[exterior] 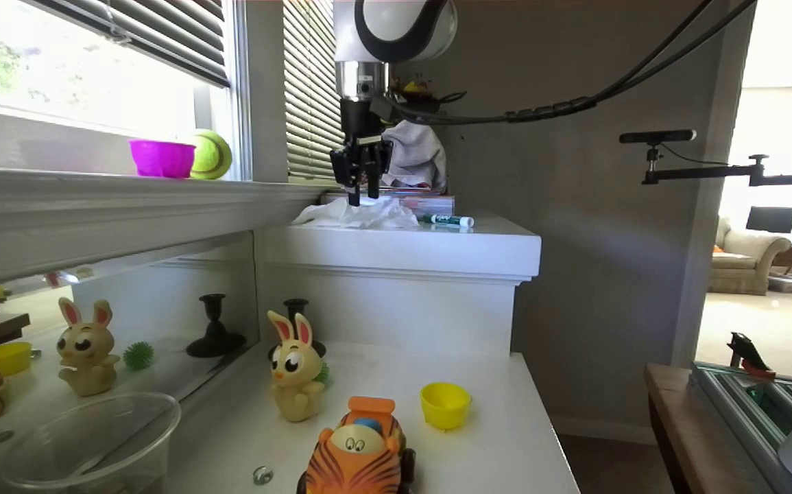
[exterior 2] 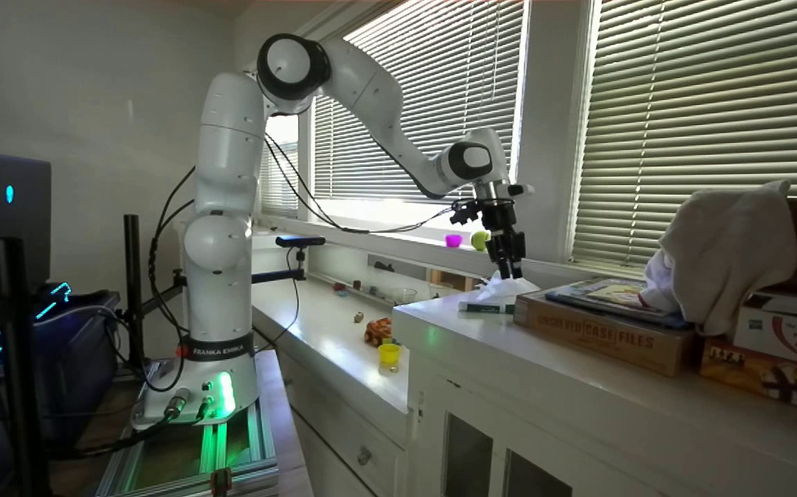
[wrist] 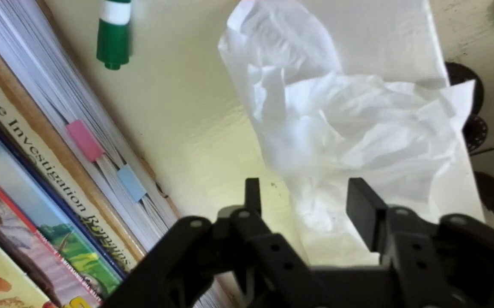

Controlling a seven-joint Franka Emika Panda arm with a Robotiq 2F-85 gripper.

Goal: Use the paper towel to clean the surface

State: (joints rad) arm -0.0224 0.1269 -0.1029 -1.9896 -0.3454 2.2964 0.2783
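Note:
The paper towel [exterior: 361,215] is a crumpled white sheet lying on top of the raised white ledge [exterior: 402,254]. It also shows in an exterior view [exterior 2: 506,288] and spreads across the right half of the wrist view [wrist: 371,124]. My gripper [exterior: 363,199] points down just over the towel, as also seen in an exterior view [exterior 2: 510,276]. In the wrist view the gripper [wrist: 304,192] is open, its fingers apart with part of the towel below and between them. I cannot tell whether the fingertips touch it. The surface, a long white countertop [exterior: 492,456], lies lower, beside the ledge [exterior 2: 322,324].
A green marker [wrist: 113,38] and stacked books and boxes [exterior 2: 598,328] lie near the towel. A white cloth [exterior 2: 729,255] hangs over the boxes. The countertop holds a rabbit toy [exterior: 296,377], orange car [exterior: 354,453], yellow cup [exterior: 445,406] and clear cup [exterior: 94,446]. The windowsill [exterior: 94,199] runs alongside.

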